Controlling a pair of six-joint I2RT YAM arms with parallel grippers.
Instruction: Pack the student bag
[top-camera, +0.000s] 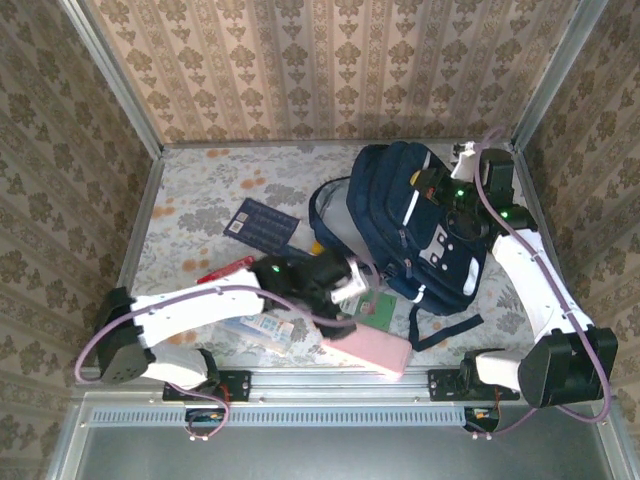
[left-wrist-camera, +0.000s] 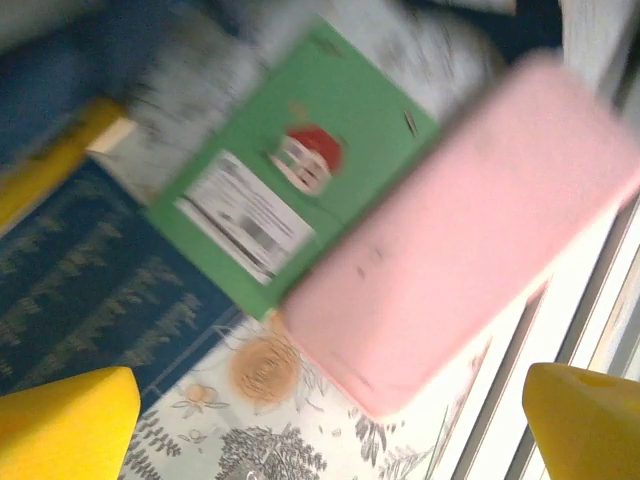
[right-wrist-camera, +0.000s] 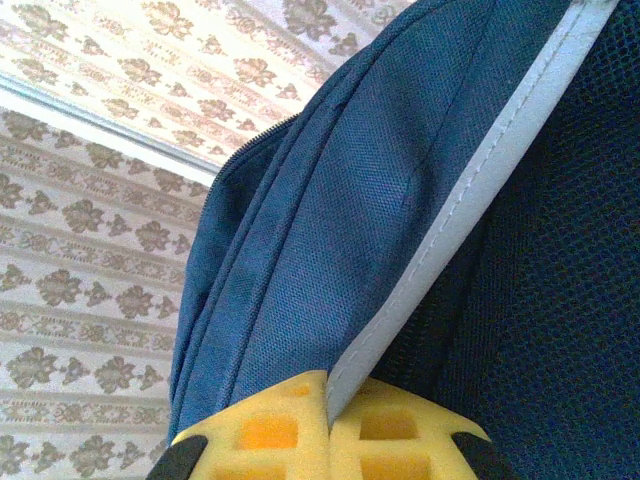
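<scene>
- I am working on the student bag (top-camera: 415, 225), which is lying on the far right part of the table (top-camera: 200, 190) with its mouth gaping toward the middle. I judge this is the loading step: one arm is holding the bag and the other is fetching an item.
- My right gripper (right-wrist-camera: 328, 392) is clenching the bag's white-edged fabric between its closed yellow fingers.
- The pink case (left-wrist-camera: 450, 230) is lying at the near edge, apparently partly over the green book (left-wrist-camera: 290, 170).
- My left gripper (left-wrist-camera: 320, 430) is hanging over them, spread fully wide and grasping nothing.
- Next, I think, it is needing to come down with one finger on each long side of the case, without catching the book.
</scene>
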